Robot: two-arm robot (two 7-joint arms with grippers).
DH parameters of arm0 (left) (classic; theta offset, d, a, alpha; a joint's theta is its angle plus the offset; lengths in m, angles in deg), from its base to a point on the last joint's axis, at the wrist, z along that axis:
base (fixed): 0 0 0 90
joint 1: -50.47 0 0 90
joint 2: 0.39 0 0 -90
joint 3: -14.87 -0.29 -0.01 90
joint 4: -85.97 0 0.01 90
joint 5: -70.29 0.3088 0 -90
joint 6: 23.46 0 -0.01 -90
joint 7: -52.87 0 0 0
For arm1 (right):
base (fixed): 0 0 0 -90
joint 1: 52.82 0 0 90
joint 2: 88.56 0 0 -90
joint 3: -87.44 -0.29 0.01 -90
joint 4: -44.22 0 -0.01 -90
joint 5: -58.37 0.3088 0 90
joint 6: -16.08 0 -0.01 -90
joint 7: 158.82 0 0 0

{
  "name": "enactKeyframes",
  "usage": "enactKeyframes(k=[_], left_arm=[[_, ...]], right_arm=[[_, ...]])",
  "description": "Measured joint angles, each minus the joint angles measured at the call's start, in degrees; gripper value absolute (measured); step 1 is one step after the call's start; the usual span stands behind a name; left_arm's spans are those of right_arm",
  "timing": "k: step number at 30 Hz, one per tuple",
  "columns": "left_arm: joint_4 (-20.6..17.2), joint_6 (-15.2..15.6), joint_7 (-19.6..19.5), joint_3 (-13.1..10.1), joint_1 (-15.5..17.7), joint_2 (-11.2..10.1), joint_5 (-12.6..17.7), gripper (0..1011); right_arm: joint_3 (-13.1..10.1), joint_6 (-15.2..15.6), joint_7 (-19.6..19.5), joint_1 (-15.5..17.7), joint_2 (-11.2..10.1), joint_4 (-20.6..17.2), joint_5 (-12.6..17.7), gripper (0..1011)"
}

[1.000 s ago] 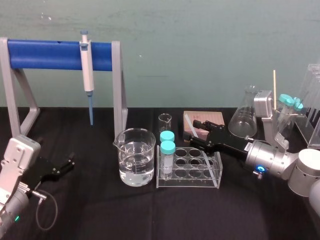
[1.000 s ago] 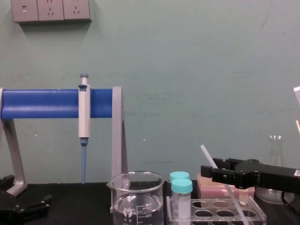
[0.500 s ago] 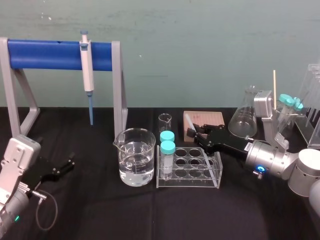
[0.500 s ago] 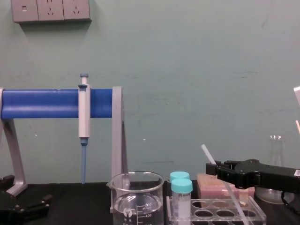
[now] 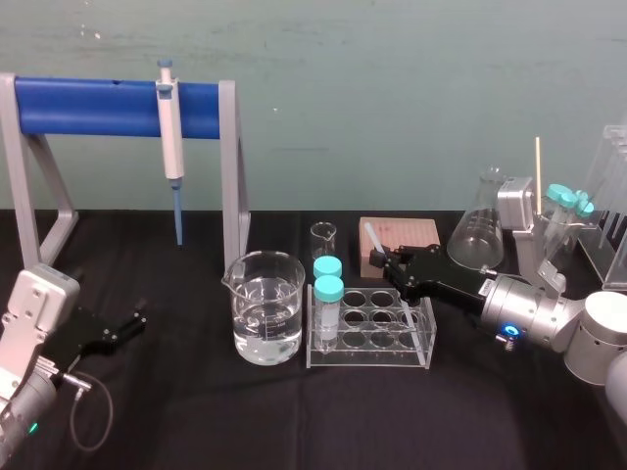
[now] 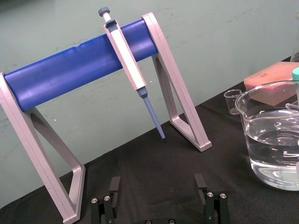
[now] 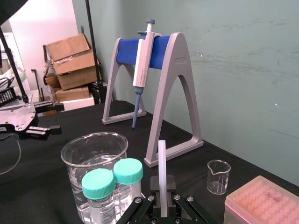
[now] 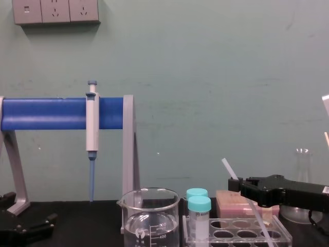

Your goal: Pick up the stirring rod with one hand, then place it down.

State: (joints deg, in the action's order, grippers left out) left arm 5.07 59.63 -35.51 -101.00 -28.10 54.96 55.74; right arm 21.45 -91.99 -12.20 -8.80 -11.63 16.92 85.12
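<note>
Nearest to the robot, at the left on the black worktop [image 5: 196,411], the left tool [image 5: 132,326] rests low. Its two fingers stand wide apart and there is nothing between them.

A little farther, near the middle, stands a glass beaker [image 5: 266,308] with clear liquid in it. Just beside it on the right is a clear tube rack [image 5: 372,358]. Two tubes with teal caps [image 5: 328,304] stand upright in the left end of the rack.

The right tool [image 5: 384,259] reaches in from the right, above the far side of the rack. Its fingers are closed on the stirring rod [image 5: 373,238], which passes between them. The rod is slanted. Its upper end points up and away, in front of the pink box [image 5: 407,230]. Its lower part runs down across the right side of the rack. I cannot tell if the lower end touches the rack.

Behind the rack there is a small empty beaker [image 5: 323,238], and to the right of it the pink box. Farther right is a conical flask [image 5: 478,235], with a thin stick [image 5: 538,166] upright near it.

At the far left stands a grey stand with a blue bar [image 5: 98,106]. A pipette [image 5: 170,137] hangs from the bar with its blue tip down.
</note>
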Motion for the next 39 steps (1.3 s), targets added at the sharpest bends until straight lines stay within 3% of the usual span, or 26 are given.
enactKeyframes(k=[5, 15, 23, 32, 39], left_arm=[[0.0, 0.0, 0.0, 0.0, 0.0, 0.0, 0.0, 1000], [0.0, 0.0, 0.0, 0.0, 0.0, 0.0, 0.0, 1000], [0.0, 0.0, 0.0, 0.0, 0.0, 0.0, 0.0, 1000], [0.0, 0.0, 0.0, 0.0, 0.0, 0.0, 0.0, 1000], [0.0, 0.0, 0.0, 0.0, 0.0, 0.0, 0.0, 1000]], right_arm=[[-0.2, 0.1, -0.8, 1.2, -0.5, -2.6, -0.3, 72], [-1.8, -0.5, -6.4, 7.6, -3.0, -15.7, -0.2, 72], [-2.8, -2.2, -10.2, 11.0, -4.4, -23.5, 0.0, 71], [-4.5, -10.0, -12.8, 13.6, -4.6, -27.8, -0.3, 72], [-6.5, -16.2, -13.2, 14.9, -3.1, -27.1, 0.6, 72]])
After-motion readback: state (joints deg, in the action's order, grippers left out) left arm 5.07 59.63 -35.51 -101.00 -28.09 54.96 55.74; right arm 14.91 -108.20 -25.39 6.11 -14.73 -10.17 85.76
